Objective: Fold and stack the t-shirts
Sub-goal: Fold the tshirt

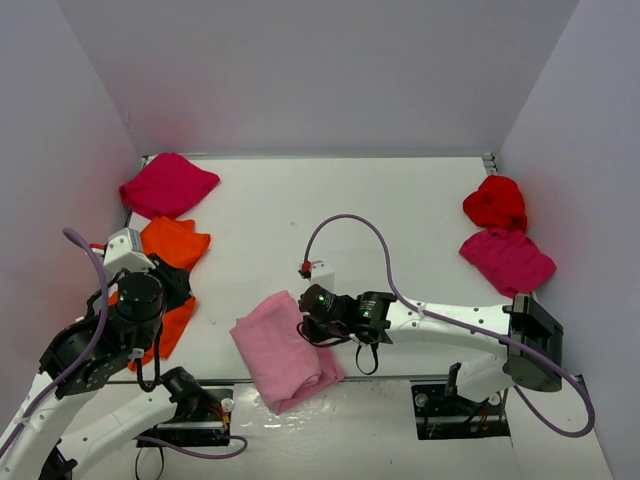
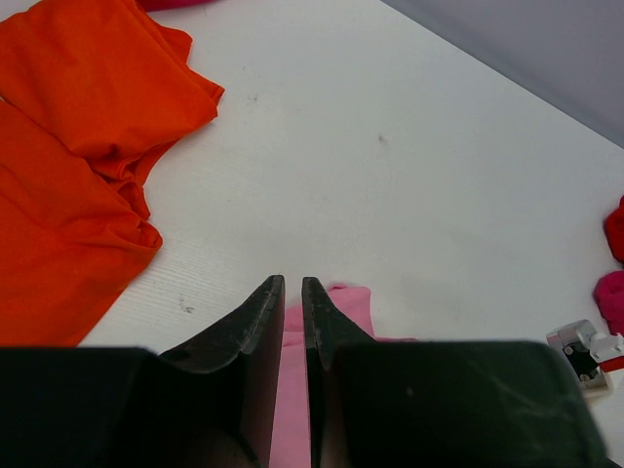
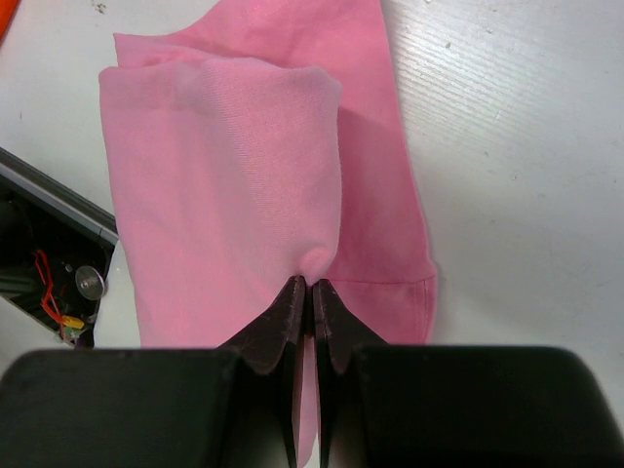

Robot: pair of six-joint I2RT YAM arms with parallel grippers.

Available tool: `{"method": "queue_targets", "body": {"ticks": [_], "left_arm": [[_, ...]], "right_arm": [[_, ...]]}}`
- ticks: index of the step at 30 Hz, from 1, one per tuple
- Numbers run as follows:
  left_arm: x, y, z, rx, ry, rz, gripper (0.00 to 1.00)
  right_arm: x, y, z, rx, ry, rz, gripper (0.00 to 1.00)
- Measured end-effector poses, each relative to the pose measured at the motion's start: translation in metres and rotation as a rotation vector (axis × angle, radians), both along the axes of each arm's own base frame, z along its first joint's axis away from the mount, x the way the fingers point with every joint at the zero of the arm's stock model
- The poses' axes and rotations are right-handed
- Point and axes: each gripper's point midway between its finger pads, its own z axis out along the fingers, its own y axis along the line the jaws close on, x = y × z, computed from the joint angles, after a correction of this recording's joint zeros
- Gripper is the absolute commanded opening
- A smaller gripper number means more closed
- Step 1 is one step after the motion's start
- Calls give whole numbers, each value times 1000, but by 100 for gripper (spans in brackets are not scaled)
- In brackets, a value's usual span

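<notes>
Pink t-shirt (image 1: 285, 350) half-folded at 6 o'clock on table (image 1: 400, 220): right gripper (image 3: 310, 285) jaws pinching its upper fold, left gripper (image 2: 291, 283) jaws near-closed on nothing; cloth looks light and limp, so grip at hem or fold edge.

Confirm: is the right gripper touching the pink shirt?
Touching. The right wrist view shows the right gripper with its tips closed on a puckered fold of the pink shirt.
</notes>
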Motion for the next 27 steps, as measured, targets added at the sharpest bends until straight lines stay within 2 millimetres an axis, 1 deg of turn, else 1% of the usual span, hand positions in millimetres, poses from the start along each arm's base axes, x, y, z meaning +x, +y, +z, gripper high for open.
{"method": "queue_targets", "body": {"ticks": [6, 10, 15, 18, 22, 27], "left_arm": [[0, -1, 0, -4, 1, -2, 11], [0, -1, 0, -7, 1, -1, 11], [0, -1, 0, -16, -1, 2, 11], [0, -2, 1, -21, -1, 0, 11], [0, -3, 1, -23, 1, -2, 11], [0, -3, 0, -23, 1, -3, 11]], "right_arm": [[0, -1, -4, -11, 0, 5, 0], [-2, -5, -10, -26, 5, 5, 0], [-2, -10, -23, -58, 16, 2, 0], [-1, -14, -36, -82, 25, -3, 0], [-1, -23, -52, -120, 39, -13, 0], [2, -26, -57, -124, 42, -24, 0]]}}
